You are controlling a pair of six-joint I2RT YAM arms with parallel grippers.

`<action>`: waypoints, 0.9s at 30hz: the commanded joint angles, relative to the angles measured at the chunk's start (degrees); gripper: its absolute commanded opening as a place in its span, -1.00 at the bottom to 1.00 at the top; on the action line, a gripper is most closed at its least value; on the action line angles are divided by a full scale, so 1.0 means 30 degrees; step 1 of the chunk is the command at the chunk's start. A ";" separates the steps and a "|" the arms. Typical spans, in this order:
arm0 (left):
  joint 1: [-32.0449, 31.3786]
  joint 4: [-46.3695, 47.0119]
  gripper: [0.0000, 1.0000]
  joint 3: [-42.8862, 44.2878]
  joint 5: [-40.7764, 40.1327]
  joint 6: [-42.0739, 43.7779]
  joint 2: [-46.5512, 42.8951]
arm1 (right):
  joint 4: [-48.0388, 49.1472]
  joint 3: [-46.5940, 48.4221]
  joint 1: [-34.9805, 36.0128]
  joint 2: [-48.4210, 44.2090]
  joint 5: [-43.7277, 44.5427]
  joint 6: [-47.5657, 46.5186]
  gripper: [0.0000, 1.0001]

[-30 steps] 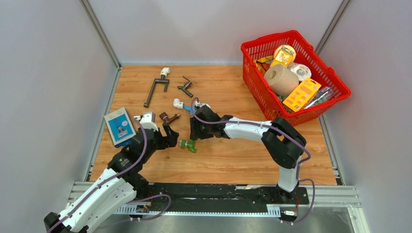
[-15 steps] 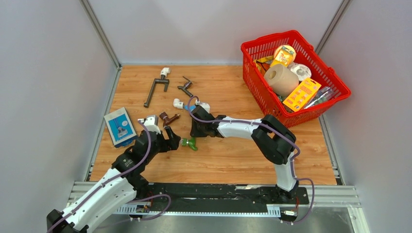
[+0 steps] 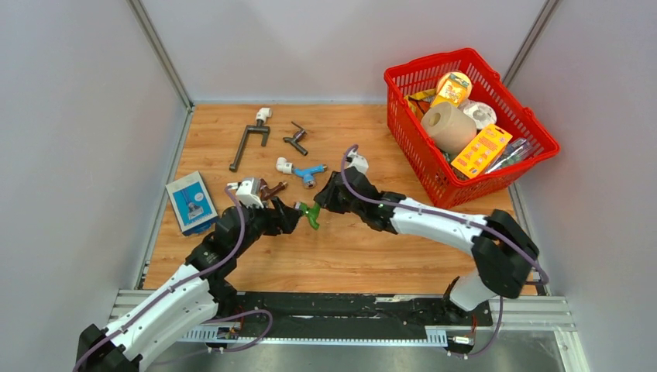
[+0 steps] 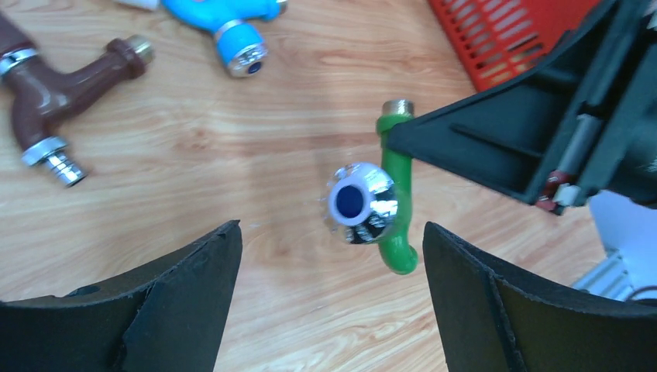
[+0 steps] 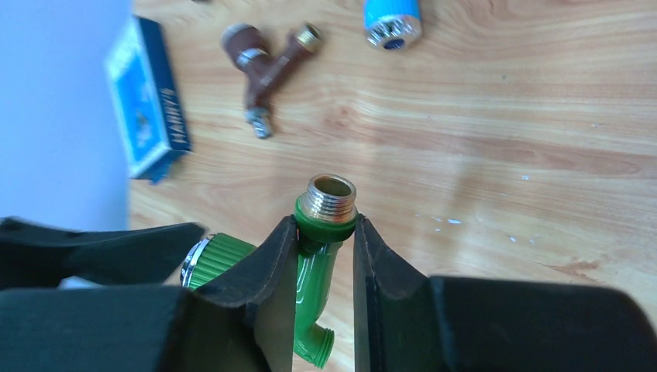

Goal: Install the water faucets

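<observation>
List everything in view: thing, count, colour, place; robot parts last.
green plastic faucet: one, green, held by right end effector
brown plastic faucet: one, brown, left of centre
blue plastic faucet: one, blue, table centre
dark grey lever faucet: one, grey, far centre
white elbow pipe fitting: one, white, beside blue faucet
dark L-shaped pipe: one, dark, far left
blue cardboard box: one, blue, left edge
red plastic basket: one, red, far right
left end effector: one, black, open
right end effector: one, black, shut

I see the wooden table bearing a red basket far right, a blue box left, and a brown faucet, blue faucet and grey faucet between.
</observation>
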 commanded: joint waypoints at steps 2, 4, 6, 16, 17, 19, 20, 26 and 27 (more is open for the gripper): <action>0.0006 0.6230 0.85 -0.0984 0.2935 0.0117 0.0422 | 0.3213 -0.1940 -0.0072 -0.3565 0.1178 0.2538 -1.00; 0.0006 0.8018 0.86 -0.1336 0.4048 0.0117 0.0978 | 0.3420 -0.2410 -0.0072 -0.4532 0.1529 0.2919 -1.00; 0.0006 0.9716 0.86 -0.1395 0.5074 -0.0174 0.1971 | 0.3595 -0.2879 -0.0043 -0.5265 0.1764 0.3213 -1.00; -0.0258 1.3829 0.73 0.0156 0.5696 -0.1025 0.5928 | 0.4124 -0.4111 -0.0014 -0.7318 0.2028 0.4269 -1.00; -0.0316 1.3858 0.68 0.0418 0.5431 -0.1084 0.6076 | 0.4124 -0.4169 -0.0042 -0.7465 0.2058 0.4356 -1.00; -0.0316 1.4003 0.43 0.0683 0.5078 -0.1143 0.6399 | 0.4124 -0.4199 -0.0043 -0.7554 0.2000 0.4415 -1.00; -0.0316 1.4004 0.14 0.0772 0.4961 -0.1143 0.6574 | 0.4124 -0.4170 -0.0043 -0.7583 0.1941 0.4387 -0.97; -0.0258 1.2018 -1.00 0.2585 0.5048 -0.0007 0.6402 | 0.4095 -0.3381 -0.0363 -0.7671 0.0684 0.1815 -0.37; -0.0171 1.0968 -1.00 0.2821 0.5048 0.0319 0.6255 | 0.4094 -0.3350 -0.0742 -0.7816 0.0043 0.0793 -0.07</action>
